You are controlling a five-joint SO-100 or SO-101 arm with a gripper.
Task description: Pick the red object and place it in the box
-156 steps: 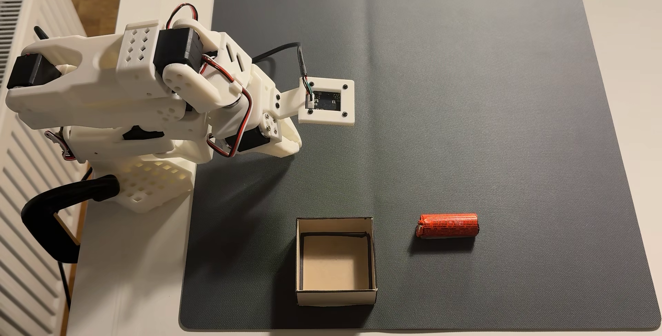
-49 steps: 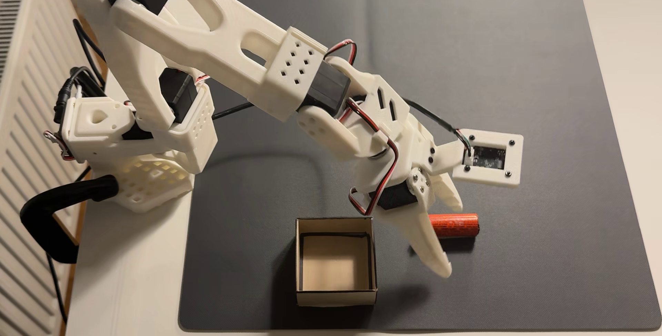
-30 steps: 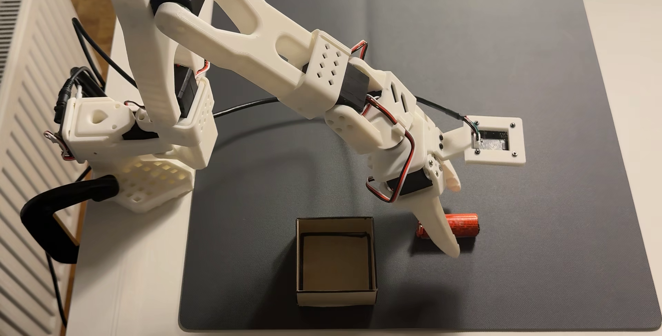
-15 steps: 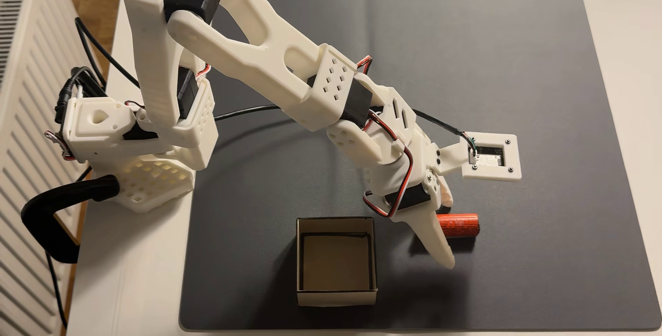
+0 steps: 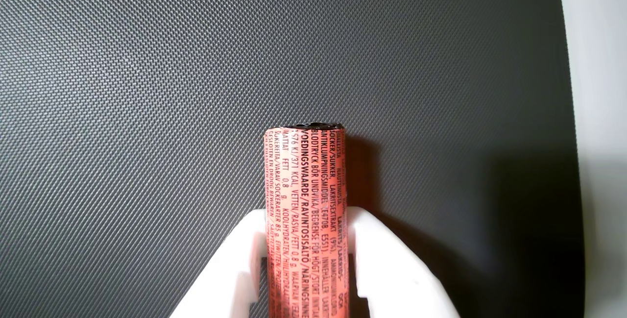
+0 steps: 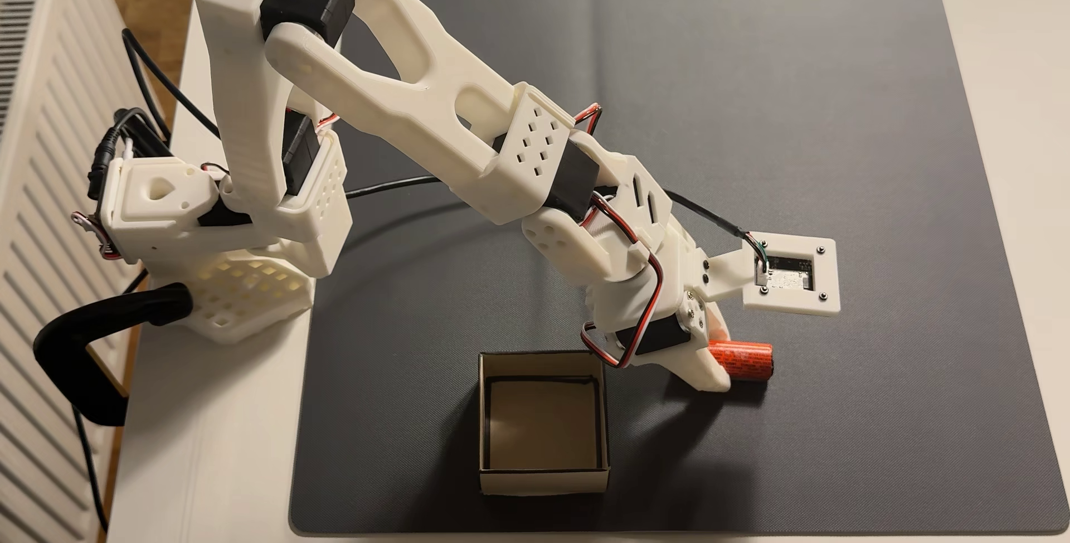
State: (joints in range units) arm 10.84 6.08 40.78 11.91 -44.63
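The red object (image 6: 747, 360) is an orange-red paper-wrapped roll with dark print, lying on the grey mat to the right of the box (image 6: 544, 480). The box is a low, open-topped cardboard square with nothing inside. My white gripper (image 6: 717, 353) is down over the roll's left half, covering that end. In the wrist view the red object (image 5: 306, 171) runs up from the bottom edge, and both white fingers of the gripper (image 5: 306, 215) press against its sides. The roll still rests on the mat.
The grey mat (image 6: 752, 114) covers most of the white table (image 6: 231, 433). The arm's base and a black clamp (image 6: 87, 346) stand at the left edge beside a white radiator (image 6: 35, 172). A black cable (image 6: 394, 184) trails across the mat behind the arm.
The arm swung from its folded rest out to the roll and lowered onto it. In the last half second the long lower finger swung up and closed against the roll.
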